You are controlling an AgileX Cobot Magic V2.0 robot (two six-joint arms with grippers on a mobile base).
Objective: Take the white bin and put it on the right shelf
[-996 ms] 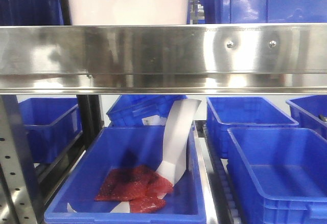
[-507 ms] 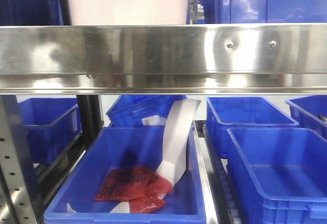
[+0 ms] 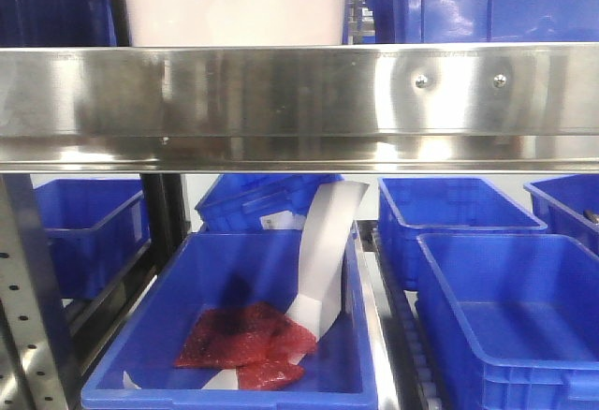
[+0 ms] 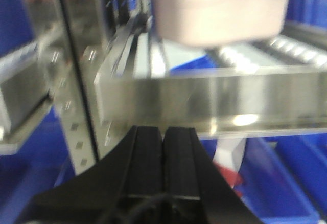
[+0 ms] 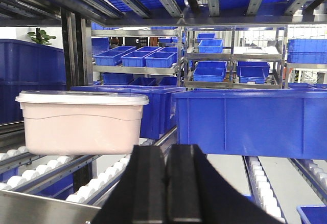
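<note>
The white bin [image 3: 234,3], a pale pinkish tub, stands on the roller track behind the shelf's shiny steel front rail [image 3: 299,101] with two screws. It also shows in the right wrist view [image 5: 82,121] with its white lid on, and blurred in the left wrist view [image 4: 219,9]. My left gripper [image 4: 163,132] is shut and empty, below and in front of the rail. My right gripper [image 5: 166,152] is shut and empty, level with the rollers, to the right of the bin and short of it.
A large blue crate [image 5: 250,121] sits right of the bin on the same level. Below the rail are open blue crates [image 3: 505,307]; one [image 3: 234,335] holds red packets and a white paper strip. A perforated upright [image 3: 28,288] stands at the left.
The front view is almost the same; only the reflections on the steel rail have shifted slightly.
</note>
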